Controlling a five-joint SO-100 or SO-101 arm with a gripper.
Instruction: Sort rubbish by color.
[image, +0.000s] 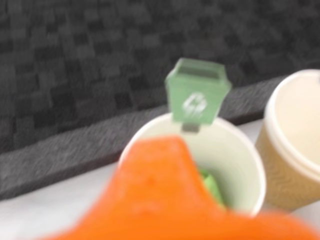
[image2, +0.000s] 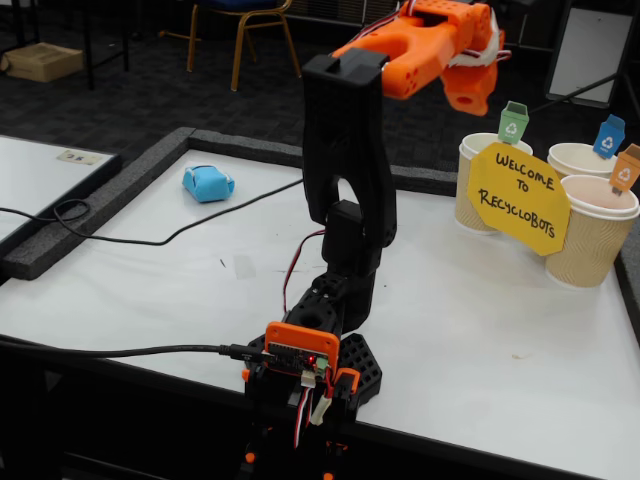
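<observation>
Jaws above green-tagged cup's (image: 240, 165) rim

green lump (image: 214, 186): inside green-tagged cup | light blue lump (image2: 208, 183): crumpled, on table

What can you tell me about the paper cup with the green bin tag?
The cup with the green tag is beige paper with a white rolled rim and white inside, standing upright and open on the white table. A small green bin-shaped tag with a white recycling symbol stands up from its far rim. In the wrist view a green lump lies inside, partly hidden by the orange gripper. Another cup stands close beside it, and the yellow sign covers part of its front in the fixed view.
</observation>
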